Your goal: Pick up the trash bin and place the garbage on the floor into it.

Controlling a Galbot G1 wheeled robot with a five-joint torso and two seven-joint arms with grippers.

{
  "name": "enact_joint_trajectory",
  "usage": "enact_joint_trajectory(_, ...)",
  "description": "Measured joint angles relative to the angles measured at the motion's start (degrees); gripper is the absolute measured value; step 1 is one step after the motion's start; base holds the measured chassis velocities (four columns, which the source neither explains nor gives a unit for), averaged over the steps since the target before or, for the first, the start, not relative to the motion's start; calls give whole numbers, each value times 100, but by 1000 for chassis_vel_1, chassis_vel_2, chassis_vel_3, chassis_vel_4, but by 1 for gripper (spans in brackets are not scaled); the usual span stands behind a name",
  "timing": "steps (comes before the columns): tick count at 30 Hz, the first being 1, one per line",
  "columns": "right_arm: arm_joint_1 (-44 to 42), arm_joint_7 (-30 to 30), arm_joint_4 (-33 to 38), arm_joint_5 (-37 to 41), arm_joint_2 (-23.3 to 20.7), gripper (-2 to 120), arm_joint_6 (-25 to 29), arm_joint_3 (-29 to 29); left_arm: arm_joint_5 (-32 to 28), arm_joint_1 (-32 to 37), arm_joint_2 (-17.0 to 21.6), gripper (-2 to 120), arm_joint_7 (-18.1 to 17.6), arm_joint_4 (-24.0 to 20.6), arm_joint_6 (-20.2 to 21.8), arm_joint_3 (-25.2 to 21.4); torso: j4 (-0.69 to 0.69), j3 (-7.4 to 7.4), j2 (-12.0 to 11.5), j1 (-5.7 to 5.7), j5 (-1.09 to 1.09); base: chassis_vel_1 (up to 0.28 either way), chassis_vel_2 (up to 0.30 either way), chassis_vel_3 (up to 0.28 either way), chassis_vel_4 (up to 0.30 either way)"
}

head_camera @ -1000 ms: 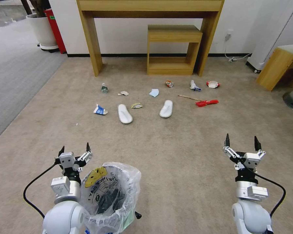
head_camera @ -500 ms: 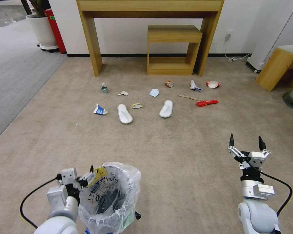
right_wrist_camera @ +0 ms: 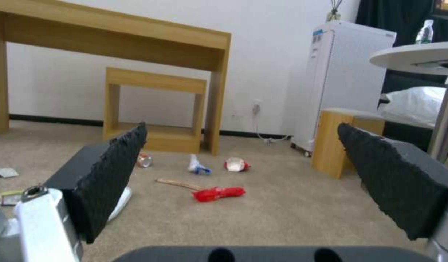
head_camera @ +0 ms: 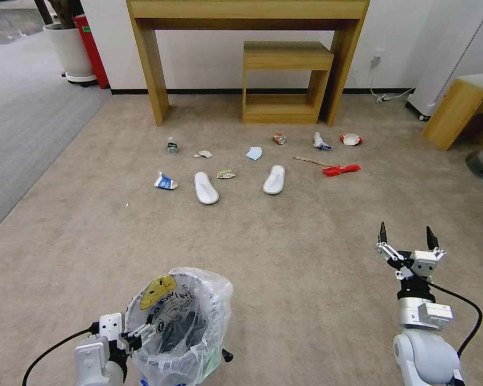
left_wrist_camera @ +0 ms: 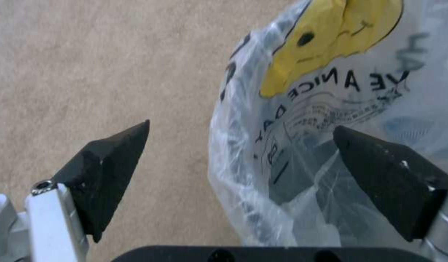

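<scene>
At lower left, the left tool [head_camera: 136, 335], spread wide and empty, straddles the trash bin [head_camera: 183, 327]'s bagged rim; next it must close. The right tool [head_camera: 405, 239] hovers wide, empty.

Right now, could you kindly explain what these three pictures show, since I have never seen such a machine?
It is a wheeled robot with two arms. One picture looks down from its head; the other two look out from each wrist.

The left hand is open at the rim of the trash bin, one finger outside the bag, the other over it. The right hand hangs open over the carpet, holding nothing.

Farther off lie two slippers and the garbage: a carton, a bottle, a mask and a red wrapper.
</scene>
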Motion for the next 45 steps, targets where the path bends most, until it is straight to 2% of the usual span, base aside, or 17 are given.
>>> enact_joint_trajectory(5,-2,19,-15,-11,13,100,-9,-5,-111,-6,15,100,-115,76,50,10,0,0,0,0,0,0,0,0,0)
enact_joint_trajectory(15,3,45,-20,-20,5,100,-28,6,-95,-219,-1,100,-124,346,52,20,0,0,0,0,0,0,0,0,0)
enact_joint_trajectory(26,31,67,-69,-59,5,100,-61,19,-455,-620,-2,100,-298,670,114,28,0,0,0,0,0,0,0,0,0)
enact_joint_trajectory(45,91,104,-136,-85,11,100,-83,47,-661,-810,-39,97,-419,854,208,164,0,0,0,0,0,0,0,0,0)
